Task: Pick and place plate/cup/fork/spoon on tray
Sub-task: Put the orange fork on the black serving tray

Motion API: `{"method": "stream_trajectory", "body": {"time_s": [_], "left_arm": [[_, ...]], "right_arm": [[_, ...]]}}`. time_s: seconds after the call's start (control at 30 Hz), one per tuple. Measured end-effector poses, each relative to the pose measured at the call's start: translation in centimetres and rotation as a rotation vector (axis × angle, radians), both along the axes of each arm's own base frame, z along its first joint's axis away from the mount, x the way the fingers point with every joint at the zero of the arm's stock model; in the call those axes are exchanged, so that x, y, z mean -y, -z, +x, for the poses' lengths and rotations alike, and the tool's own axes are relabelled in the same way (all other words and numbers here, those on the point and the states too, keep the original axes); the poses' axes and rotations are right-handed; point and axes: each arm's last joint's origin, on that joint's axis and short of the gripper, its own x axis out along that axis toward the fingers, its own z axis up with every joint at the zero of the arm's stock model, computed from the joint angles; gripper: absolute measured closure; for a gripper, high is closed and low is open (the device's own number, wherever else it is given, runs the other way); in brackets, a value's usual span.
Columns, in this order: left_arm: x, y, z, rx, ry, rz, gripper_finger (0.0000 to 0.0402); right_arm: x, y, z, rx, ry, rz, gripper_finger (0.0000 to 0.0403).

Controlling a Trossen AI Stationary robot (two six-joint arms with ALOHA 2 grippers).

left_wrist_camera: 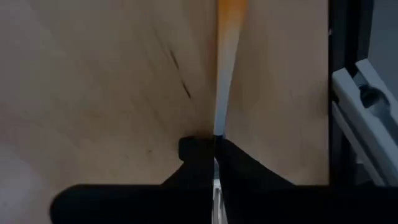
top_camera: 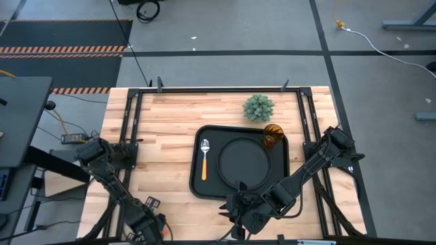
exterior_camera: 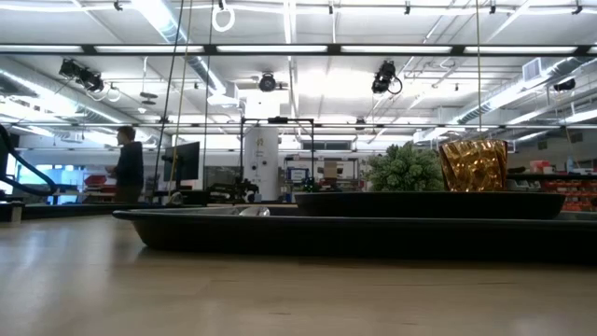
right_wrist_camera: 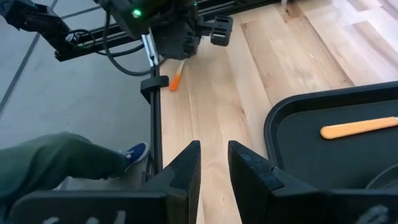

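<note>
While left end effector [left_wrist_camera: 214, 148] clamps orange-handled fork [left_wrist_camera: 225, 62], right end effector [right_wrist_camera: 214, 155] slightly parted, empty

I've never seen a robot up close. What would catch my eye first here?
Probably the black tray mid-table, carrying a round plate and an amber cup at its far right corner, with a fuzzy green plant ball just behind. Next, the left hand, near the table's front edge, pinching an orange-handled utensil.

A large black rectangular tray [top_camera: 197, 170] carries a round matte black plate [top_camera: 243, 162], an amber translucent cup [top_camera: 273, 135] and an orange-handled spoon [top_camera: 204, 160].
</note>
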Motion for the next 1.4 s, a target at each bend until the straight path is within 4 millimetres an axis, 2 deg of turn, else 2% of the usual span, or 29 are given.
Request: {"method": "stream_trajectory", "body": {"time_s": [0.1, 0.27, 0.37, 0.47, 0.6, 0.77, 0.93, 1.1, 1.2, 1.4], "left_arm": [[-0.8, 0.2, 0.8, -0.045, -0.016, -0.03, 0.0391], [-2.4, 0.2, 2.7, -0.028, 0.074, -0.051, 0.0393], [-4.3, 0.2, 3.9, -0.042, 0.14, -0.035, 0.0394], [-7.0, -0.5, 5.5, 0.01, 0.178, 0.06, 0.0395], [-10.4, -2.6, 7.8, 0.121, 0.16, 0.142, 0.0396], [-12.9, -7.3, 9.6, 0.203, 0.195, 0.113, 0.0399], [-13.6, -11.0, 9.7, 0.135, 0.224, 0.118, 0.0399], [-12.6, -12.6, 9.3, 0.116, 0.217, 0.113, 0.0399], [-11.9, -12.3, 9.0, 0.124, 0.208, 0.109, 0.0399], [-10.7, -9.6, 8.8, 0.217, 0.153, 0.118, 0.0398]], "right_arm": [[0.2, 0.0, 0.2, 0.0, 0.001, -0.003, 0.0315], [0.9, 0.1, 0.6, -0.008, 0.002, -0.028, 0.0315], [1.6, 0.2, 0.9, -0.025, 0.009, -0.059, 0.0315], [2.4, 0.5, 1.1, -0.052, 0.034, -0.101, 0.0315], [3.6, 0.9, 1.1, -0.107, 0.082, -0.176, 0.0315], [4.6, 1.1, 1.4, -0.136, 0.107, -0.202, 0.0315], [5.3, 0.5, 0.9, -0.162, 0.096, -0.195, 0.0315], [6.1, -1.6, -0.4, -0.159, 0.087, -0.18, 0.0315], [6.5, -2.8, -1.4, -0.156, 0.086, -0.18, 0.0315], [6.8, -4.0, -2.9, -0.168, 0.075, -0.216, 0.0315]]}}
